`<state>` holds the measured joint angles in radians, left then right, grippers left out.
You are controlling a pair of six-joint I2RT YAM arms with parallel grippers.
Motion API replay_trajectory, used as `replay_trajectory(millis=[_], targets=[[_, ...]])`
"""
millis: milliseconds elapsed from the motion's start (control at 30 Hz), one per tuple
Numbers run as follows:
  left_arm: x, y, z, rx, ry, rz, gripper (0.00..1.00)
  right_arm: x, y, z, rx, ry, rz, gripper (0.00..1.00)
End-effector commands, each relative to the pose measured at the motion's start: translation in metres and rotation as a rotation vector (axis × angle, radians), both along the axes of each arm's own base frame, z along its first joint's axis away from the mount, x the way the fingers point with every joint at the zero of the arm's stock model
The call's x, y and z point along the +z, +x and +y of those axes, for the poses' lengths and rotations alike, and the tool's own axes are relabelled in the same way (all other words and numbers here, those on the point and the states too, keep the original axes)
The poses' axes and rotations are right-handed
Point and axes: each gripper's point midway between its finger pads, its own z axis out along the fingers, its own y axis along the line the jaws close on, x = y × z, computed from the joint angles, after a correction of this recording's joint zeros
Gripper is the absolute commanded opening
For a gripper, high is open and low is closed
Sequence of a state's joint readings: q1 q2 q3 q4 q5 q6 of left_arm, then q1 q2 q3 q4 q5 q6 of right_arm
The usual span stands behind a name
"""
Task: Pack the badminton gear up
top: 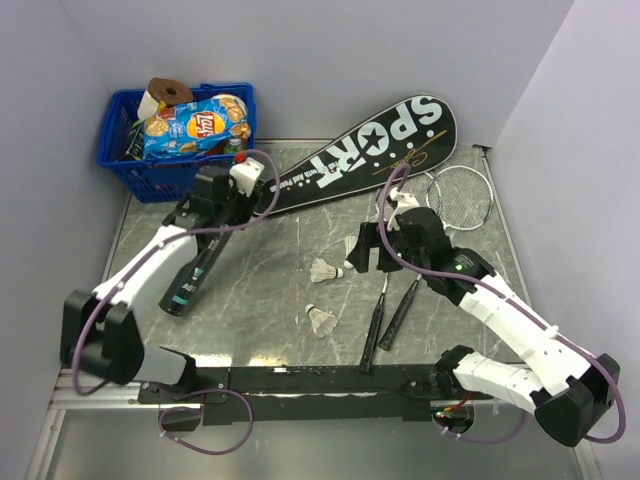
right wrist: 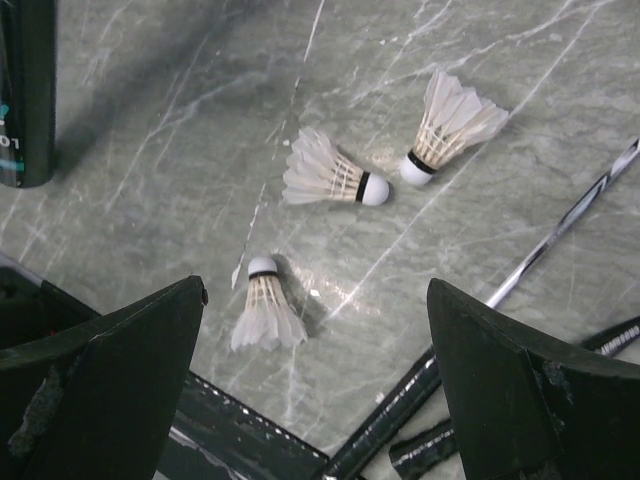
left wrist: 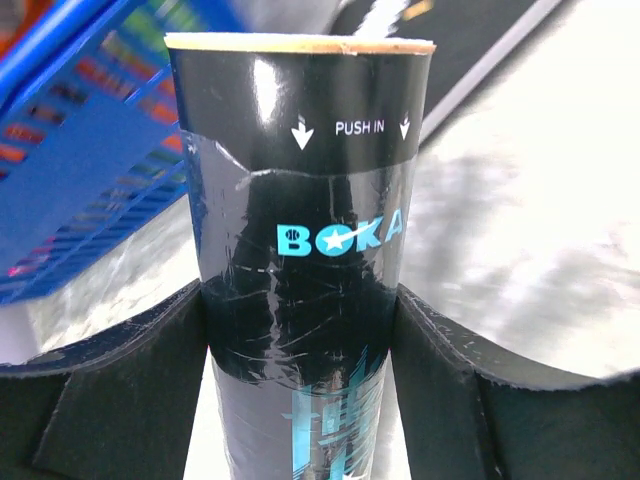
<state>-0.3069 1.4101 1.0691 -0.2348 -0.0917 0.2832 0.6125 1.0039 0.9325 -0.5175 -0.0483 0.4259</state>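
Holding: left gripper (left wrist: 300,335) is pinching the tube (left wrist: 300,150).
Right gripper (right wrist: 316,296): is hanging spread wide, right of the tube.
Shuttlecocks (right wrist: 330,178): are lying right of the tube.

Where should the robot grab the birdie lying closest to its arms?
Pinch that shuttlecock at the narrow neck beside its round cork, coming straight down from above. It lies on its side, and the spread feathers would probably crush.
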Motion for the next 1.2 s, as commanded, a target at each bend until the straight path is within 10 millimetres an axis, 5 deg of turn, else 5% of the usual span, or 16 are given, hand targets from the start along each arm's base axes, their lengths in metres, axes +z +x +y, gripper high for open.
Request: replay_trajectory(millis=[0, 233, 433, 700, 1167], targets=[[0.026, -0.044, -0.045, -0.138, -0.077, -0.036, 0.01, 0.038, -0.018, -0.001, 0.074, 0.035, -0.064, 1.00], [0.046, -0.133, -0.129, -0.591, -0.280, -0.011, 0.01, 0.068, -0.059, 0.014, 0.289, 0.132, -0.083, 0.99], [0.051, -0.186, -0.165, -0.799, -0.376, 0.062, 0.01, 0.092, -0.089, 0.016, 0.421, 0.175, -0.096, 0.98], [0.050, -0.234, -0.188, -0.965, -0.435, 0.109, 0.01, 0.123, -0.109, 0.039, 0.604, 0.299, -0.112, 0.81], [0.059, -0.257, -0.187, -1.059, -0.478, 0.063, 0.01, 0.123, -0.105, 0.076, 0.746, 0.386, -0.022, 0.55]])
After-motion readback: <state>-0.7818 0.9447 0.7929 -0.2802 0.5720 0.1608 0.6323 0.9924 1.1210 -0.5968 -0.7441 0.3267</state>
